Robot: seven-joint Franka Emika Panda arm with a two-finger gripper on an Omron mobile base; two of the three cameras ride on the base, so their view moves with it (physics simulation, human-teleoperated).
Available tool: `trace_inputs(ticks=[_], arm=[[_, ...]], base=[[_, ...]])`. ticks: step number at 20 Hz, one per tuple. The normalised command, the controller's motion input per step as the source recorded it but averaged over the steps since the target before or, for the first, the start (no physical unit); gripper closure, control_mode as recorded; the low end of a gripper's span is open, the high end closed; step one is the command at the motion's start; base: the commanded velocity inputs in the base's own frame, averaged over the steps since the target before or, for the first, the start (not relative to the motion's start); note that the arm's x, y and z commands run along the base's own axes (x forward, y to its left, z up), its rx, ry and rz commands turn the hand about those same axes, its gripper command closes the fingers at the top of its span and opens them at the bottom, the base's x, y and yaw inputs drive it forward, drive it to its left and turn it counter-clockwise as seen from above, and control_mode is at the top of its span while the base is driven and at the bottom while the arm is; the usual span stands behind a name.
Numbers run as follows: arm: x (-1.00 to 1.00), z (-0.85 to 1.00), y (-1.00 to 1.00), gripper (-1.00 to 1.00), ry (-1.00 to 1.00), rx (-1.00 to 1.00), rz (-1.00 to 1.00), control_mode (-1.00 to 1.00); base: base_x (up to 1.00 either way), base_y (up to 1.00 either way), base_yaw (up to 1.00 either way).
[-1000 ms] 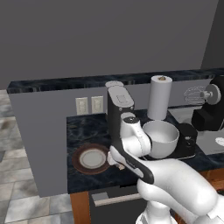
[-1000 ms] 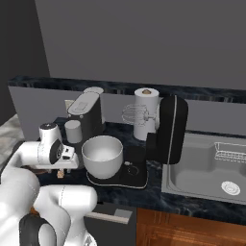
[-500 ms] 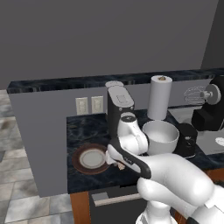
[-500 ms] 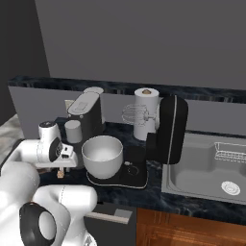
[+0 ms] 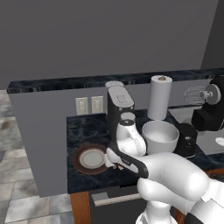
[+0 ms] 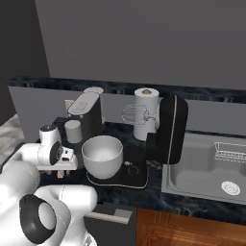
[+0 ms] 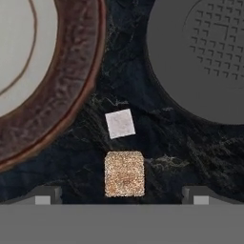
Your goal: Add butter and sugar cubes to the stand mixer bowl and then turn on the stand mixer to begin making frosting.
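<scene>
Two sugar cubes lie on the dark counter between the plate and the coffee machine's base: a white one and a tan one. My gripper hangs open just above them, with the tan cube between its fingertips and untouched. It hovers low over the counter by the plate's right edge and left of the bowl. The off-white stand mixer bowl sits on the black stand mixer's base, under the whisk. The butter is out of view.
A white plate with a brown rim lies left of my gripper. The dark grey coffee machine stands behind it. A paper towel roll is at the back, and a sink lies to the right.
My hand has shifted a little left and down toward the counter beside the plate. The jaws have stayed open.
</scene>
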Motion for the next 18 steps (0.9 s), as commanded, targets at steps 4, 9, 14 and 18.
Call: trace_inputs(ticks=[4, 9, 14, 18], arm=[[0.12, -0.09, 0.00, -1.00, 0.00, 0.00, 0.00, -1.00], [0.13, 0.00, 0.00, -1.00, 0.00, 0.00, 0.00, -1.00], [0.01, -0.06, 0.00, -1.00, 0.00, 0.00, 0.00, -1.00], [0.00, -0.10, 0.00, -1.00, 0.00, 0.00, 0.00, -1.00]], base=[[0.00, 0.00, 0.00], [0.00, 0.00, 0.00], [0.00, 0.00, 0.00], [0.00, 0.00, 0.00]])
